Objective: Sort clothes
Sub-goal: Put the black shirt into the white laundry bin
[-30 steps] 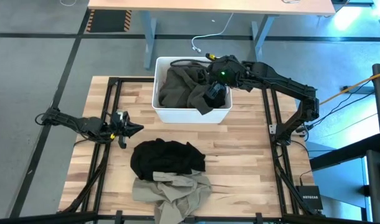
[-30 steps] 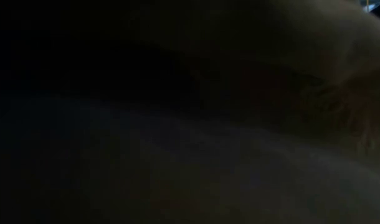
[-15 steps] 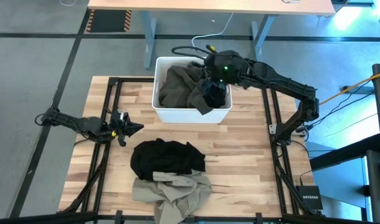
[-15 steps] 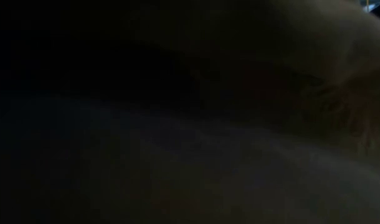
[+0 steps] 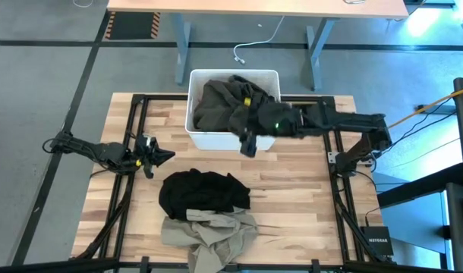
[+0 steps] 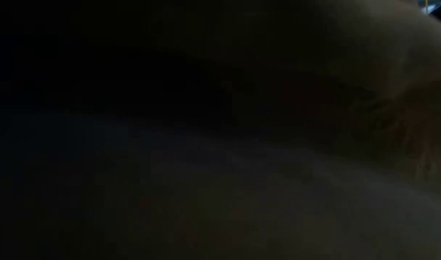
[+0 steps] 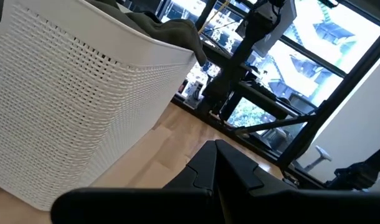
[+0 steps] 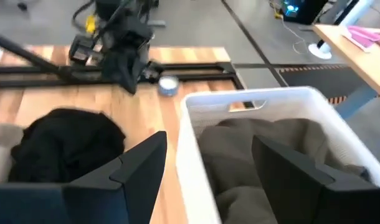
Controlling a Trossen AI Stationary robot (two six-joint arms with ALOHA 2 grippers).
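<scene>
A dark olive garment [image 5: 224,106] lies heaped in the white bin [image 5: 195,136], with one fold over the bin's near wall; it also shows in the right wrist view [image 8: 265,155]. A black garment [image 5: 203,193] lies on the table, and a khaki-beige one [image 5: 212,231] lies at the near edge, partly under it. The pink checked shirt is not in view. My right gripper [image 5: 249,142] hangs open and empty over the bin's near wall [image 8: 190,143], one finger on each side. My left gripper [image 5: 165,156] waits at the table's left, shut and empty.
The bin stands at the far middle of the wooden table [image 5: 307,197]. Black frame rails [image 5: 133,136] run along the left and right sides. The low view is dark, covered by something close to the lens. A desk [image 5: 254,7] stands beyond the table.
My right gripper has moved from above the bin's far right part toward the table's near edge, and now hangs over the bin's near wall. The garments lie as before.
</scene>
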